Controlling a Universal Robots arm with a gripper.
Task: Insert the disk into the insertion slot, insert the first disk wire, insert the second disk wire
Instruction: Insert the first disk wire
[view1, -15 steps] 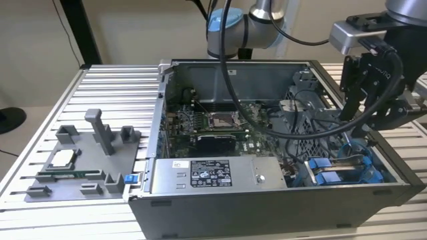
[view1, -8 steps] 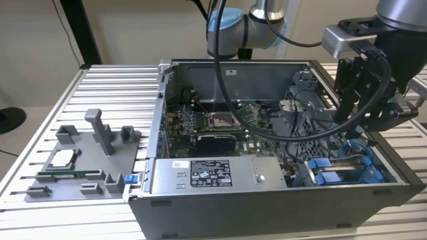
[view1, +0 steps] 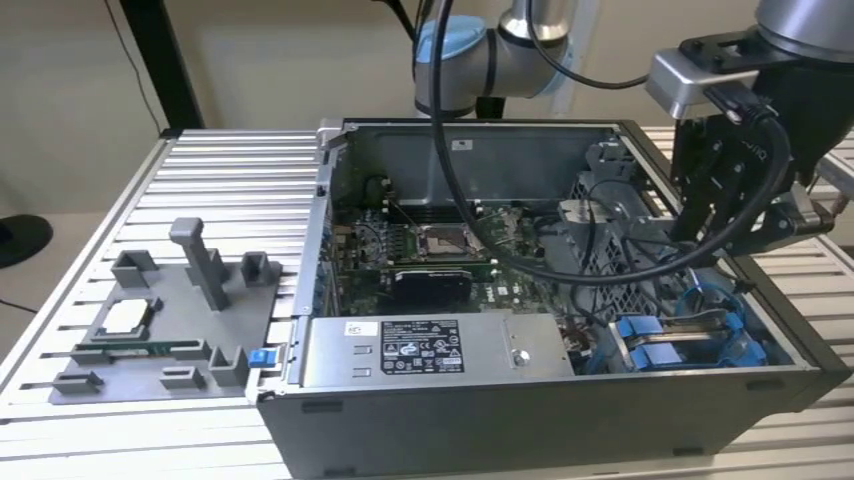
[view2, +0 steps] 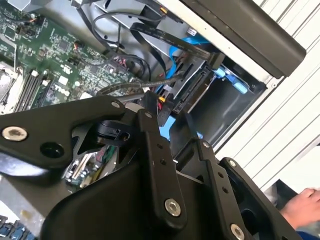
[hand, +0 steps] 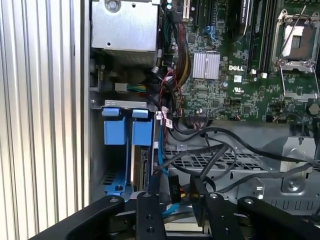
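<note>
— Where do we see the disk (hand: 121, 134)?
— Seated in the insertion slot (hand: 114, 186), its blue carrier showing 2 tabs. Our gripper (hand: 175, 200) hangs close by, jaws apart, a black connector (hand: 173, 192) between them.
— The second wrist view adds a hand (view2: 300, 206) outside the case (view2: 250, 30).

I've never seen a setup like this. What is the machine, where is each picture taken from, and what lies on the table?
It is a robot arm with a black pincer, working inside an open computer case on a slatted metal table. The exterior view looks on from off the arm; both wrist views ride on it and look past the pincer into the case. The pincer hangs among black cables near the drive bay, where blue carriers sit. Whether it grips a cable I cannot tell. A grey parts tray lies on the exterior view's left.
</note>
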